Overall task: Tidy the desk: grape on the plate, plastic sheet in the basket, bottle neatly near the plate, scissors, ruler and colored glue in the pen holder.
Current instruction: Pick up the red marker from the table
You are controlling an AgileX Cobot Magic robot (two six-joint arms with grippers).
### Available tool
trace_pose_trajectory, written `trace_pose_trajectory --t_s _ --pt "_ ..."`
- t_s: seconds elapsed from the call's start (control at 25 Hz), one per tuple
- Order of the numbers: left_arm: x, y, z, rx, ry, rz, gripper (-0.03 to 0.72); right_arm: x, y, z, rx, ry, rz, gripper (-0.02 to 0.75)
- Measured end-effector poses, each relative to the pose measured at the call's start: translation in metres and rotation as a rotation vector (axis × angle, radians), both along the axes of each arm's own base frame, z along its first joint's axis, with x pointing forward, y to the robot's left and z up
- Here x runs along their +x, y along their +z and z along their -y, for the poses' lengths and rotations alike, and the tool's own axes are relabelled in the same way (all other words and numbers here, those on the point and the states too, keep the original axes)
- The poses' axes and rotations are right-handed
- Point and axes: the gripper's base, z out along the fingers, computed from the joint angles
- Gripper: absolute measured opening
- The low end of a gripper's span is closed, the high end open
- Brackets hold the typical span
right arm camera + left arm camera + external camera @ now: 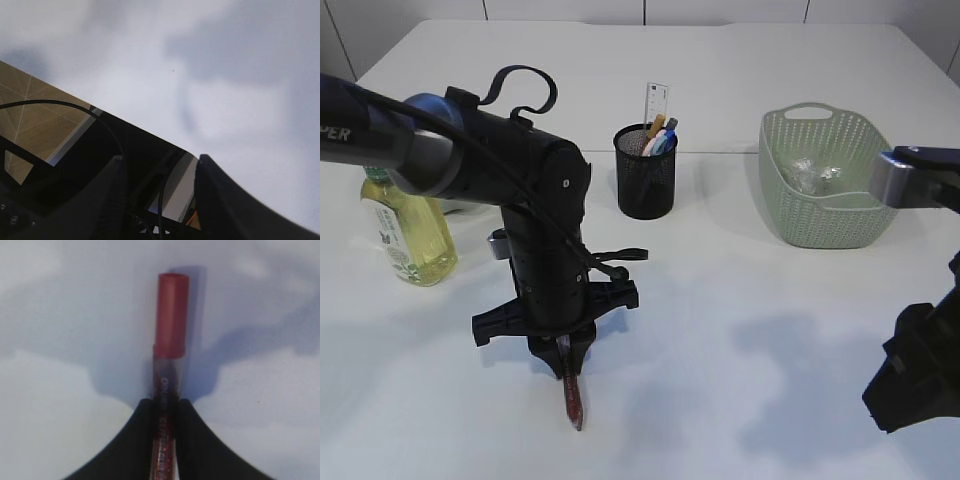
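Observation:
The colored glue [574, 400], a clear tube of red glitter with a red cap [170, 320], lies on the white table. My left gripper [165, 402] points down over it [565, 365], its black fingers pressed against both sides of the tube. The black mesh pen holder [646, 175] holds the ruler [656, 100] and some blue and orange handles. The bottle [408, 235] of yellow liquid stands at the left. Crumpled plastic sheet [815, 175] lies in the green basket [820, 215]. My right gripper [157, 160] is open and empty. Plate and grape are hidden.
My left arm [510, 150] blocks the table area behind it. The right arm [915, 370] hangs at the table's near right edge, where the floor [30, 115] shows beyond the edge.

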Motion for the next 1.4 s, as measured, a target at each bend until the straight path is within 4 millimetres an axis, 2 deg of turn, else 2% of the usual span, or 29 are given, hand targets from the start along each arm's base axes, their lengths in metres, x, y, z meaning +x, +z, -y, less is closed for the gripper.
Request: trace_pose_trajectory --t_s 0.28,0.6,0.8,1.2,1.4 --pt "0.001 0.000 -0.001 0.006 -0.070 0.008 0.081 0.000 0.000 0.000 0.000 0.000 0.000 0.364" --pt "0.003 0.000 -0.011 0.115 -0.360 0.021 0.080 0.000 0.000 0.000 0.000 0.000 0.000 0.364" --pt "0.002 0.001 -0.014 0.141 -0.463 -0.005 0.081 0.000 0.000 0.000 0.000 0.000 0.000 0.364" --pt "-0.004 0.000 -0.008 0.044 -0.705 -0.051 0.078 -0.001 -0.001 0.002 -0.020 -0.047 -0.022 0.364" --pt "-0.004 0.002 -0.006 0.015 -0.751 -0.046 0.078 0.000 -0.002 0.006 -0.058 -0.106 -0.028 0.364"
